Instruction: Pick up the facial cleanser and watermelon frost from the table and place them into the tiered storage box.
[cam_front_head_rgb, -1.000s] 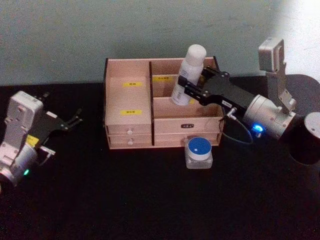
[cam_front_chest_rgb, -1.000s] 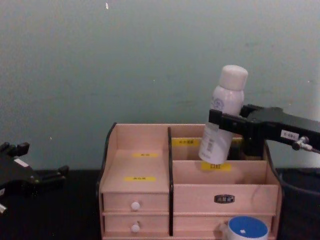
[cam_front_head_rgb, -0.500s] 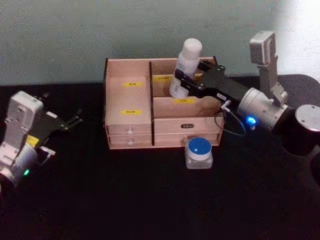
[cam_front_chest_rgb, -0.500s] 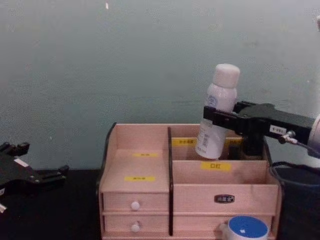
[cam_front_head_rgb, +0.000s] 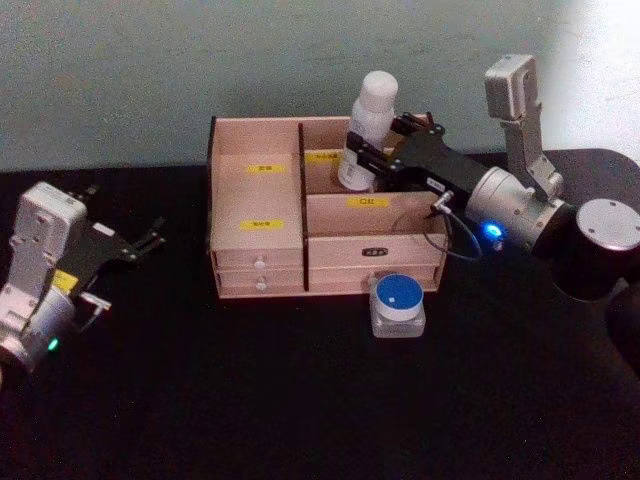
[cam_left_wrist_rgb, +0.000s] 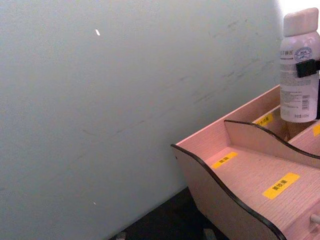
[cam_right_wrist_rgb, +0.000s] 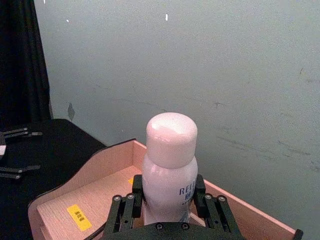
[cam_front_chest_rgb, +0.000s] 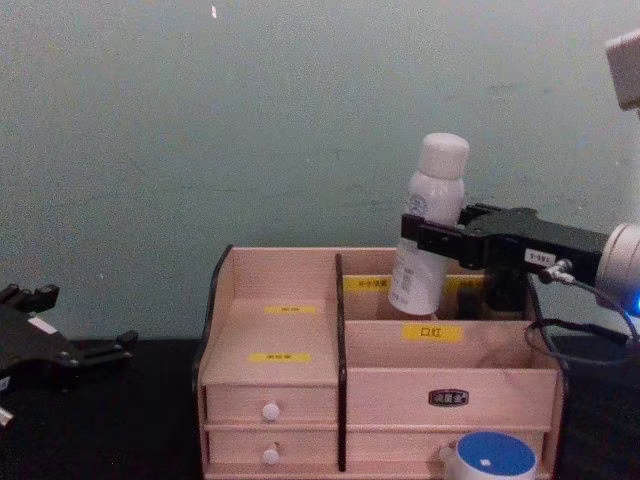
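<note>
The facial cleanser (cam_front_head_rgb: 371, 120), a tall white bottle, leans slightly with its base above the rear right compartment of the tiered storage box (cam_front_head_rgb: 258, 262). My right gripper (cam_front_head_rgb: 362, 160) is shut on the bottle's body, reaching in from the right. The chest view shows the facial cleanser (cam_front_chest_rgb: 437, 180) held by the right gripper (cam_front_chest_rgb: 425, 240) above the storage box (cam_front_chest_rgb: 270, 340). In the right wrist view the fingers (cam_right_wrist_rgb: 125, 212) clamp the cleanser (cam_right_wrist_rgb: 169, 165). The watermelon frost (cam_front_head_rgb: 398, 303) (cam_front_chest_rgb: 488, 458) stands on the table in front of the box's right drawers. My left gripper (cam_front_head_rgb: 148, 240) is parked open at the far left.
The black table (cam_front_head_rgb: 300, 400) stretches in front of the box. A grey-green wall (cam_front_chest_rgb: 250, 120) stands right behind the box. In the left wrist view, the box's left wall (cam_left_wrist_rgb: 220, 195) and the cleanser (cam_left_wrist_rgb: 299, 70) appear.
My right gripper has carried the cleanser back and to the left. The left arm has not moved.
</note>
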